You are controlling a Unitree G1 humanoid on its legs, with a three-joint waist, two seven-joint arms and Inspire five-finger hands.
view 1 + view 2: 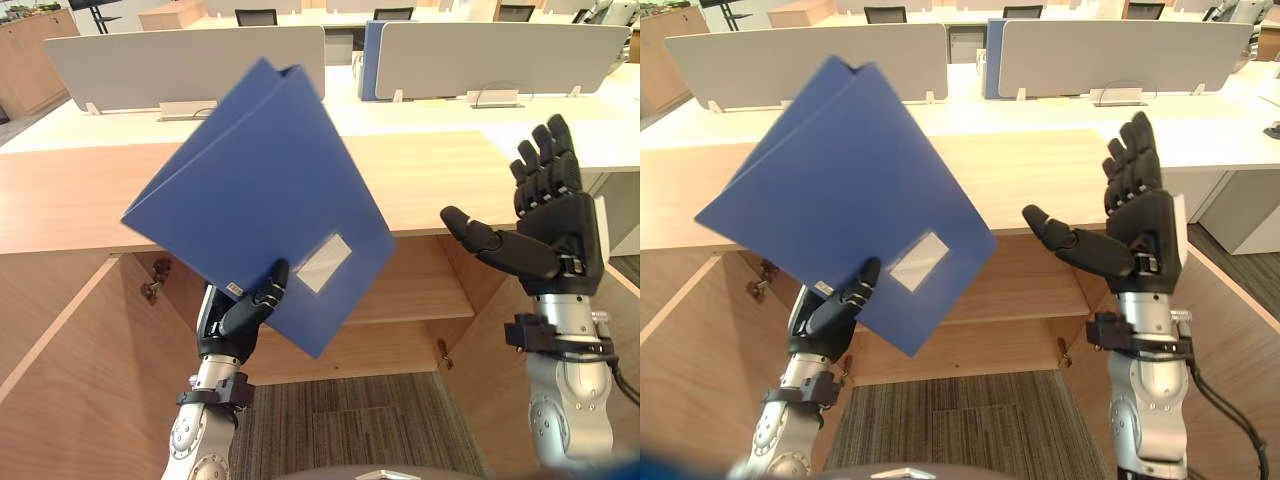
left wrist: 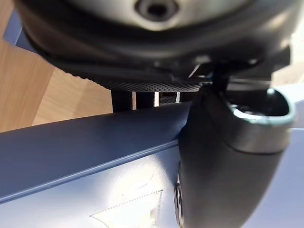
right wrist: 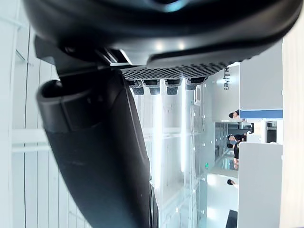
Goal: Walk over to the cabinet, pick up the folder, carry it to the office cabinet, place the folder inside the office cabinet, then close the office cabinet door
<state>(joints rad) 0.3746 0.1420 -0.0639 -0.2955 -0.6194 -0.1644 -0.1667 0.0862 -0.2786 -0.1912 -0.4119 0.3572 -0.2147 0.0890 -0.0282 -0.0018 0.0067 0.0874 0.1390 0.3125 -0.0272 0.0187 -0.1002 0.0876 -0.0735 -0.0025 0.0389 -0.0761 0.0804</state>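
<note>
A blue folder [image 1: 260, 190] with a white label is held up tilted in front of the wooden office cabinet [image 1: 420, 180]. My left hand [image 1: 245, 310] grips its lower edge, thumb pressed on the front cover; the left wrist view shows that thumb [image 2: 223, 166] lying on the blue folder [image 2: 85, 180]. My right hand [image 1: 545, 215] is raised to the right of the folder, apart from it, fingers straight and thumb spread, holding nothing. The cabinet stands open below its top, with a shelf [image 1: 410, 290] inside.
The cabinet's open doors [image 1: 70, 370] flank me on both sides, with grey carpet [image 1: 350, 420] between them. Behind the cabinet top are white desks with grey divider screens [image 1: 190, 65] and another blue folder [image 1: 370, 60] standing upright. Office chairs stand farther back.
</note>
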